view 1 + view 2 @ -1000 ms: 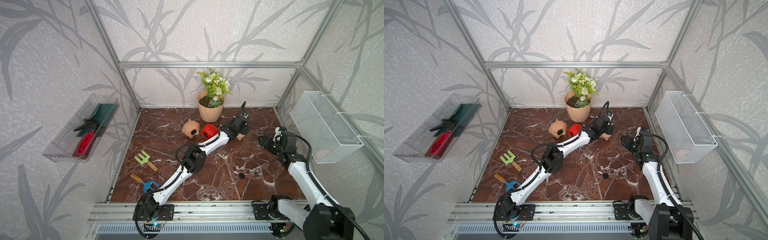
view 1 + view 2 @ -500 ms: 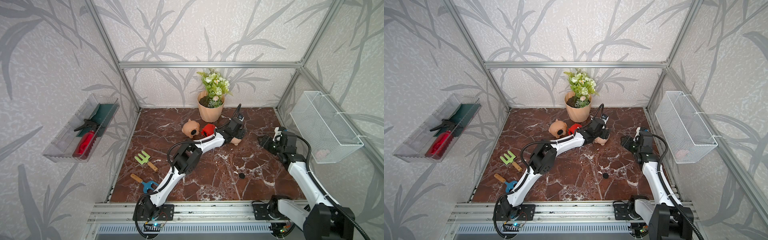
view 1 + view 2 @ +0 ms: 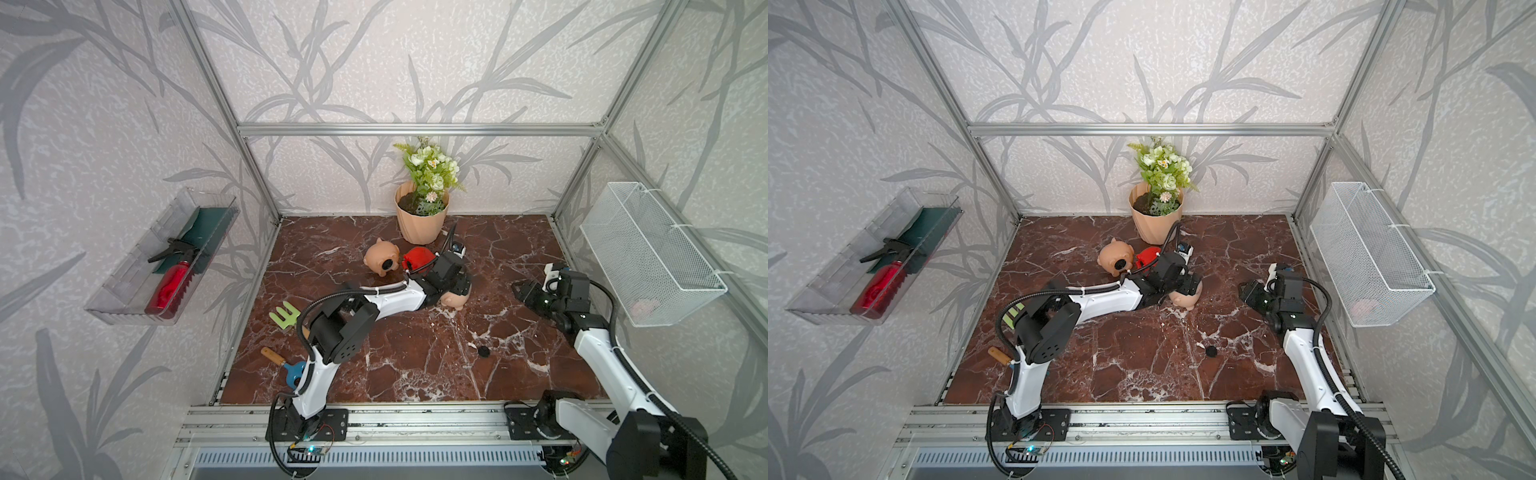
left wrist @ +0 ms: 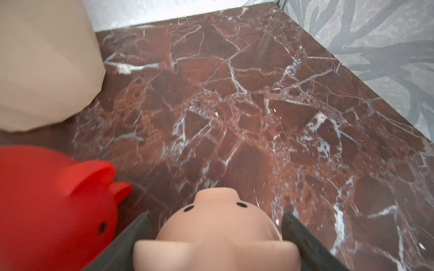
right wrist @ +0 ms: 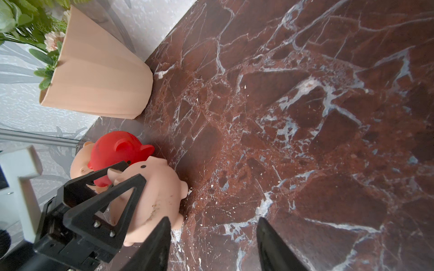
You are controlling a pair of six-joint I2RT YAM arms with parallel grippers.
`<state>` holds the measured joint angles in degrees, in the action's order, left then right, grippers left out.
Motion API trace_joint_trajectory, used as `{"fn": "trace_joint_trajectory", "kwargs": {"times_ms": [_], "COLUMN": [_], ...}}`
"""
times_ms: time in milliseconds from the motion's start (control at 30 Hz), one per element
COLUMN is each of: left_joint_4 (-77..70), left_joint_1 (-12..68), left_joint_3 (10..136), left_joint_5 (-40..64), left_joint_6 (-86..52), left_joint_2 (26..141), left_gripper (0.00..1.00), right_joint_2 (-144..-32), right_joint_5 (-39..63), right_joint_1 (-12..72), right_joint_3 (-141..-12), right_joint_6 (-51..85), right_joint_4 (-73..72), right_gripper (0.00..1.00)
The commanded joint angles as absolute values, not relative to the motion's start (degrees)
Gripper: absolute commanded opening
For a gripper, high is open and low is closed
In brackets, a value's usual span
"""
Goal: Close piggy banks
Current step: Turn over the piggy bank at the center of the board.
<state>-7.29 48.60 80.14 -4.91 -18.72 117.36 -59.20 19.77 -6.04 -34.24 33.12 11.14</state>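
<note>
Left tool [image 4: 217,219]: closed on the peach pig [image 5: 155,194], one finger pressed to each flank. The grip looks firm.
Held pig: mid-desk toward the far side, just right of the red pig [image 5: 117,147], tipped so its legs point right.
Why held: probably to steady or turn it so that its belly hole faces the other arm. No view shows that belly, so I cannot tell whether it is open or plugged.
Right tool [image 5: 213,241]: open and empty, low over the desk [image 3: 415,374], right of the held pig and apart from it, aimed its way.
Plug [image 3: 483,351]: lies loose on the near half, well apart from the pigs, and is likely the right arm's next pick.
Far pig [image 3: 380,262]: on its side left of the red one, near the pot [image 3: 422,222]. It shows a black round on its belly, either a plug or a bare hole.
Left wrist view: shows the snout and eyes between the fingers.
Right wrist view: shows the grip side-on and specks on the flank.
Top views: only these show the plug and the far pig's belly.
</note>
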Motion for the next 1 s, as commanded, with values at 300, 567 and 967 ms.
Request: {"fn": "trace_joint_trajectory", "kwargs": {"times_ms": [300,567,967], "left_joint_4": [-15.8,-24.8,-32.8], "left_joint_1": [47.0,40.7,32.8], "left_joint_3": [61.1,48.3,39.9], "left_joint_5": [-0.8,12.6,28.5], "left_joint_6": [-30.4,-39.6,-44.5], "left_joint_2": [99.4,93.3,93.1], "left_gripper": [0.74,0.76,0.76], "right_joint_2": [-59.9,-59.5,-61.9], "right_joint_5": [16.1,10.7,5.5], "right_joint_1": [6.3,20.6,31.3], "right_joint_3": [-32.1,-31.7,-30.1], "right_joint_6": [31.0,31.1,35.0], "right_joint_4": [16.2,25.6,31.0], "right_gripper": [0.55,0.51,0.41]}}
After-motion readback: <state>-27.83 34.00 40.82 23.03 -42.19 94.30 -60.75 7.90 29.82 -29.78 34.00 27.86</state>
